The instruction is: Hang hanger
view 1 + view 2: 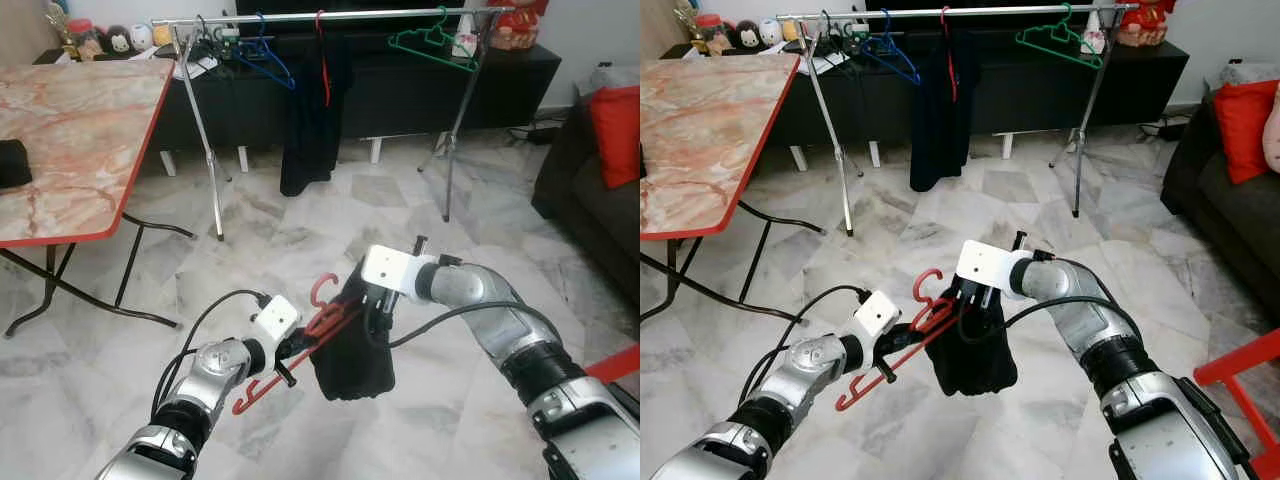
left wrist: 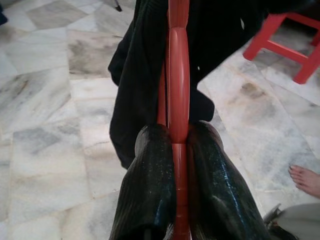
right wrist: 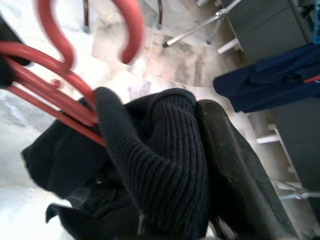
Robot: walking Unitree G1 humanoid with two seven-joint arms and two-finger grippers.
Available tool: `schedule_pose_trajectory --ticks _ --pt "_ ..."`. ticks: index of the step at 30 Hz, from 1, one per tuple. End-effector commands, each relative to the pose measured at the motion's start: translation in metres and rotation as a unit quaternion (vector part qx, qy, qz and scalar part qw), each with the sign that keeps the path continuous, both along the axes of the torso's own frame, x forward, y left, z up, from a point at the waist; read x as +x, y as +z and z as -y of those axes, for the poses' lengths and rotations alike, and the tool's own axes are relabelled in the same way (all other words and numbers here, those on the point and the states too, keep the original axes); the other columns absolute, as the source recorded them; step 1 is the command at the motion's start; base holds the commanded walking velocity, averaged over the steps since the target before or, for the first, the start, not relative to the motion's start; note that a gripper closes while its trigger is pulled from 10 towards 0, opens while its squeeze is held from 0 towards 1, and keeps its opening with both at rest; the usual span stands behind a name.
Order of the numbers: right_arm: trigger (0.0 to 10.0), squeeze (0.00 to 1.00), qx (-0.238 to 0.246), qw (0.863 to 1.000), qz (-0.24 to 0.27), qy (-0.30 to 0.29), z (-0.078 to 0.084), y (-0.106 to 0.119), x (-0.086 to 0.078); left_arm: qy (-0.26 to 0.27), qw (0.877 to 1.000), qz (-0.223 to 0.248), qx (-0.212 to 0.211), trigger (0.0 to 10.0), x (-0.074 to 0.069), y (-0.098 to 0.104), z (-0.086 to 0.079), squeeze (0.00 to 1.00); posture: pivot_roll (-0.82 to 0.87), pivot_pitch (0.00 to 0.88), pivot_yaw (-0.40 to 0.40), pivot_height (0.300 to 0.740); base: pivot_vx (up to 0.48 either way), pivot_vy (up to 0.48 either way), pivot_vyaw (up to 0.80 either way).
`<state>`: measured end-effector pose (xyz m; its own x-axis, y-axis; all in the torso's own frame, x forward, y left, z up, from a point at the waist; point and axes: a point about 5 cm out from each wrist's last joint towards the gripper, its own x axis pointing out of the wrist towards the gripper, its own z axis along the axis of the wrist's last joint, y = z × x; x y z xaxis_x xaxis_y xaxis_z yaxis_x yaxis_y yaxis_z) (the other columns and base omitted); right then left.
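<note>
i'm holding a red plastic hanger [image 1: 300, 345] with a black knitted garment [image 1: 352, 350] draped on it, low in front of me over the pale marble floor [image 1: 300, 230]. the left tool [image 2: 179, 150] is clamped shut on the hanger's thin bar, one finger on each side. the right tool [image 1: 372, 308] is closed on a fold of the knit just beside the hanger's neck, below its hook [image 1: 322, 288]. i judge the hanger light and stiff but smooth enough to twist in the pinch; the garment is soft and could slide off, so the neck looks the best place to hold. the silver metal clothes rail [image 1: 330, 16] stands far ahead, well apart from both tools, carrying a blue hanger [image 1: 268, 55], a green hanger [image 1: 435, 45] and a dark hanging garment [image 1: 315, 110].
</note>
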<state>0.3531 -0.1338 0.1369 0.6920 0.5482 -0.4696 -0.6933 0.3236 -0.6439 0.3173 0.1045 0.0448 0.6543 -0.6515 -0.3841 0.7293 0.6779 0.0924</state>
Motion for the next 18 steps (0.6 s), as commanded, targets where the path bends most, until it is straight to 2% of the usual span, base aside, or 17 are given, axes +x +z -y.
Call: schedule_pose_trajectory --ticks 1,6,8,11,12,18 --pt "10.0 0.0 0.02 1.0 -0.004 0.007 -0.003 0.007 -0.004 0.017 1.0 0.015 0.0 10.0 0.006 0.005 -0.002 0.0 -0.09 0.025 -0.046 0.74 0.0 0.0 0.0" --pt "10.0 0.0 0.005 1.0 -0.027 0.002 0.003 0.002 -0.014 0.059 0.997 0.044 -0.01 10.0 0.013 0.012 -0.005 0.0 -0.09 0.028 -0.045 0.74 0.0 0.0 0.0" --pt "10.0 0.0 -0.004 0.999 -0.029 -0.022 0.009 -0.002 -0.014 0.071 0.996 0.051 -0.021 10.0 0.015 0.015 -0.005 0.0 -0.09 0.028 -0.045 0.74 0.0 0.0 0.0" --pt "10.0 0.0 -0.033 0.995 -0.021 -0.094 0.024 -0.013 -0.009 0.07 0.995 0.057 -0.038 10.0 0.017 0.019 -0.005 0.0 -0.1 0.028 -0.048 0.74 0.0 0.0 0.0" --pt "10.0 0.0 -0.027 0.993 -0.012 -0.114 0.026 -0.013 -0.007 0.066 0.995 0.056 -0.041 10.0 0.016 0.018 -0.004 0.0 -0.1 0.027 -0.049 0.74 0.0 0.0 0.0" --pt "10.0 0.0 0.008 0.987 0.036 -0.155 0.022 -0.003 0.001 0.035 0.997 0.03 -0.054 10.0 0.009 0.012 -0.002 0.0 -0.1 0.025 -0.048 0.74 0.0 0.0 0.0"
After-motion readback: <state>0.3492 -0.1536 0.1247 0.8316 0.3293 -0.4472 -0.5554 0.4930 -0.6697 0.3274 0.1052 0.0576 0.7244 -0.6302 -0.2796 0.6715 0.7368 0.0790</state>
